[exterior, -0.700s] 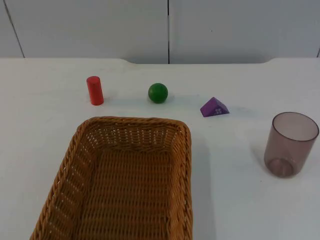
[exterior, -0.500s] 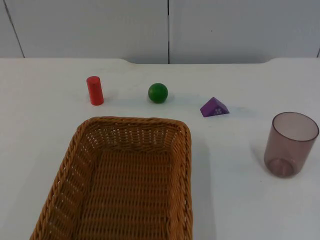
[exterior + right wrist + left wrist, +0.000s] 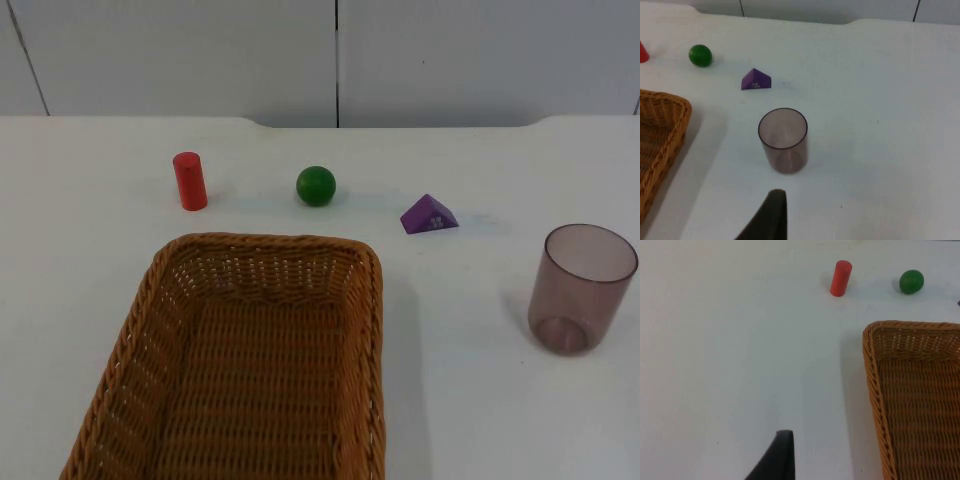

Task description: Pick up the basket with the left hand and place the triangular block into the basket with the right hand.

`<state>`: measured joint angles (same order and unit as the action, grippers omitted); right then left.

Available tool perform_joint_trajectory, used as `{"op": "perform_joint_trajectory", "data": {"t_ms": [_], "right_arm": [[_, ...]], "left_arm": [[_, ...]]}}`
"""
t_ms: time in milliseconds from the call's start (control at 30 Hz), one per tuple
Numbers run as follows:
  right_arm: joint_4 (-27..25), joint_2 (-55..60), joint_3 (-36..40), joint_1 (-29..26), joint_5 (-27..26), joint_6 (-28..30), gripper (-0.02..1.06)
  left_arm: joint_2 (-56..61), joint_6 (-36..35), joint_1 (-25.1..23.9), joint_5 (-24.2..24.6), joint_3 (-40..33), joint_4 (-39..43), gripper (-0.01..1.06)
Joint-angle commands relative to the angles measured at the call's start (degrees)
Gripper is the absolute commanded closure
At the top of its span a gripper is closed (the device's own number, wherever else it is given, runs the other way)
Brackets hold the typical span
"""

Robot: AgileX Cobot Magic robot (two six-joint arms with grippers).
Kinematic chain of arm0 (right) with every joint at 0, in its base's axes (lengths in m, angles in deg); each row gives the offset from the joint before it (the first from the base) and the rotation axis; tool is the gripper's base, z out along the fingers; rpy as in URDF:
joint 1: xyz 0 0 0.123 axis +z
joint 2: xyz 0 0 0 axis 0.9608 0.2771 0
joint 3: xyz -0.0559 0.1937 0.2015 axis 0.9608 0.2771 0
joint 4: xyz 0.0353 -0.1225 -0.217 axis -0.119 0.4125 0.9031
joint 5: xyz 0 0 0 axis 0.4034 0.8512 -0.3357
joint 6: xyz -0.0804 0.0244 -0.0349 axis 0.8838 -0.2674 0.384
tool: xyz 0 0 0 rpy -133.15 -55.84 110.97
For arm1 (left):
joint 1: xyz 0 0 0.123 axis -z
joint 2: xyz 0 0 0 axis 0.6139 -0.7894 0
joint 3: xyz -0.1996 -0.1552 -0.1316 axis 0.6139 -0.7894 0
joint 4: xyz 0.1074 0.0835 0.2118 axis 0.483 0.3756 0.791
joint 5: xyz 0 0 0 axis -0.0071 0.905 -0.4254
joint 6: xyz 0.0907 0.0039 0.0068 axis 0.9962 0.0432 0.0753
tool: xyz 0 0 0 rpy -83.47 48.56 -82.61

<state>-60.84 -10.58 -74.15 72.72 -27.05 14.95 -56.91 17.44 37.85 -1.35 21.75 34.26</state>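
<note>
From my station nothing is grasped yet. The woven brown wicker basket [image 3: 262,365] sits flat on the white table [image 3: 480,400], and the purple triangular block [image 3: 430,215] lies apart from it, off its far right corner, between the green ball [image 3: 316,186] and the smoky translucent plastic cup [image 3: 581,289]. A red cylinder [image 3: 189,181] stands left of the ball.

The left gripper [image 3: 774,460] hangs over bare table beside the basket's left wall; the right gripper [image 3: 767,216] hangs near the cup, with the block beyond it. I see a single dark fingertip of each, so I cannot tell how either set of jaws stands.

I judge the opening step is in hand: the basket pickup. Next I would bring the left jaws across to straddle the nearest rim, probably the left wall, then clamp and lift. The right arm is moving.
</note>
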Motion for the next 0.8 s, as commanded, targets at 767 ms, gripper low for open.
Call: {"op": "perform_joint_trajectory", "data": {"t_ms": [767], "right_arm": [[0.2, 25.8, -0.7, -0.4, -9.0, 0.1, -0.01]], "left_arm": [[-31.5, 3.5, -0.1, -7.6, 3.7, -3.4, 0.00]]}}
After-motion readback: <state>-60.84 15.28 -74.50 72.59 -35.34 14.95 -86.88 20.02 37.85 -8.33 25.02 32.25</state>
